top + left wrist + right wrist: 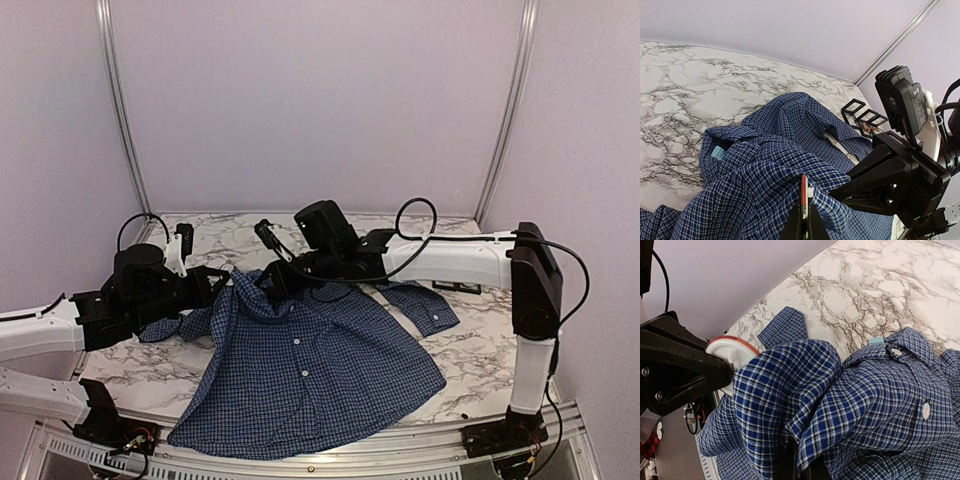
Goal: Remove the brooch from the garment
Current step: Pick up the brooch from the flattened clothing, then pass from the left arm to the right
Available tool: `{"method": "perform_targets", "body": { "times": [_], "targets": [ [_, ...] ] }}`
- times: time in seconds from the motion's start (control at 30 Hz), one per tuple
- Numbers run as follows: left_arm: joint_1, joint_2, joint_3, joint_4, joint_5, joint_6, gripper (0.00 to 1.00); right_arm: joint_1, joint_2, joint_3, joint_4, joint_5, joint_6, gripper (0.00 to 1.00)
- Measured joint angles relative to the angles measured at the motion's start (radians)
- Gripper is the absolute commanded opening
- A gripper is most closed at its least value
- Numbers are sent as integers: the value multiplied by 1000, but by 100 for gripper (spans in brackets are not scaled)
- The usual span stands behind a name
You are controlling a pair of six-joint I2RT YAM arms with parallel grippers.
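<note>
The shirt point(310, 370) is laid out front-up on the marble desk point(470, 360), with the hem right at the near edge, the white buttons showing and one sleeve point(425, 305) flopped out to the right. Further up by the collar both arms meet. The left claw point(804, 216) is pinched together on the brooch point(732, 354), a round white disc with a red rim, with checked cloth bunched up against it. I can't tell whether it's pinned through the cloth or just resting against it. Just beside it, the right claw point(799, 464) is clamped down on a raised fold of the shirt, so the fabric tents up off the desk between the two. Farther back on the right, some small black frames point(455, 288) lie on the desk.
</note>
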Motion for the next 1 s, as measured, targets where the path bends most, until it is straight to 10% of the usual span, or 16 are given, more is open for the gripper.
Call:
{"method": "perform_targets", "body": {
  "times": [0.53, 1.0],
  "targets": [
    [0, 103, -66, 264, 74, -42, 0, -84, -146, -168, 116, -41, 75, 51],
    [17, 165, -111, 459, 168, -128, 0, -92, -102, -211, 383, -218, 217, 58]
  ]
}}
